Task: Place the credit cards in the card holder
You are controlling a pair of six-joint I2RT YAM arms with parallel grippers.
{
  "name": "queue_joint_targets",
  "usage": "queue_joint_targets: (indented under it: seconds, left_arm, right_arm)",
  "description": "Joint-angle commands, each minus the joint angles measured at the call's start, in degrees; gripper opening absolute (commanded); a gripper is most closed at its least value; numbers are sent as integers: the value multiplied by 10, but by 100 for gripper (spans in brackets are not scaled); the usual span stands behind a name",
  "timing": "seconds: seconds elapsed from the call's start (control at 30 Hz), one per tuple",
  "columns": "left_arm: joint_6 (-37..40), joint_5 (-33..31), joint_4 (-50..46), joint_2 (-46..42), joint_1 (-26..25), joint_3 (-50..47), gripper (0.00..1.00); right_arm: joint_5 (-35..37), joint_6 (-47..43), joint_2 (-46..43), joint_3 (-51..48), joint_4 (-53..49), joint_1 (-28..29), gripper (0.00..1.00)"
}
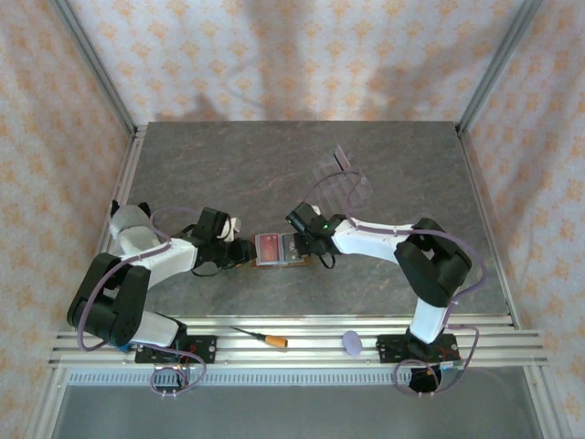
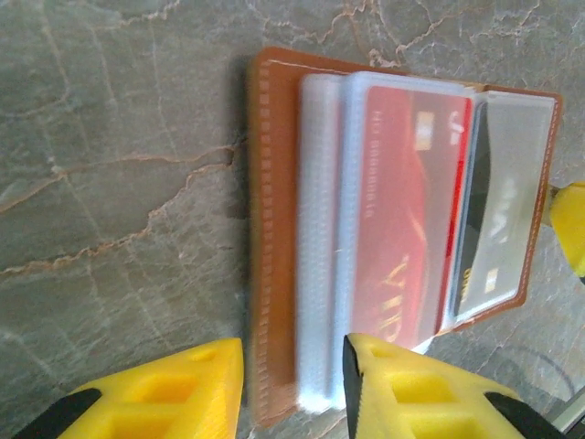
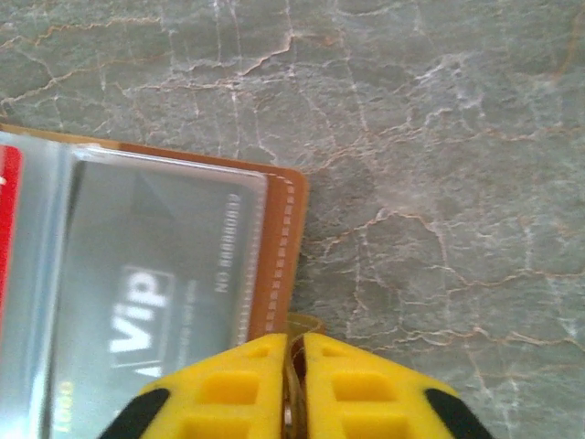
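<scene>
Fig. 1. The robotics test cell I operate remotely: a stone-patterned counter (image 1: 228, 165) enclosed by aluminium posts (image 1: 91, 64) and patterned backdrop panels (image 1: 274, 55); left arm (image 1: 146, 251) and right arm (image 1: 393, 242), both cabled, bolted to slotted rails (image 1: 302, 352) along the near edge, where a screwdriver (image 1: 260, 337) lies.

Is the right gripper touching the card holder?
Touching. In the right wrist view the right gripper pinches a brown tab of the card holder.

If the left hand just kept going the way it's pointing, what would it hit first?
Probably the card holder: its brown edge and clear sleeves lie between the open fingers of the left hand, though depth is unclear.
</scene>
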Motion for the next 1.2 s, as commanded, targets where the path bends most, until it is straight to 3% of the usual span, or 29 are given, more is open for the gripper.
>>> queue_joint_targets:
  seconds: [0.0,0.47,0.67,0.83,1.0,1.17]
  left_arm:
    - [-5,13,22,15,1,7,36]
    - [-66,61,70,-54,-4,0,30]
    - [-114,78,133,-47,-35,5,30]
    - [-92,52,91,-48,-47,27,31]
    - [-2,-46,-71,-86,-25,51,45]
    - [28,-28,-92,-96,37,31,56]
  right_arm:
    - [-58,-9,9,-18,46,1,8]
    - [-169,6,43,-11,108,1,6]
    - [-189,17,57,-6,123,1,6]
    - [-168,24,48,-12,118,1,6]
    - [-141,7,35,-11,85,0,6]
    - [-133,6,26,-25,86,0,6]
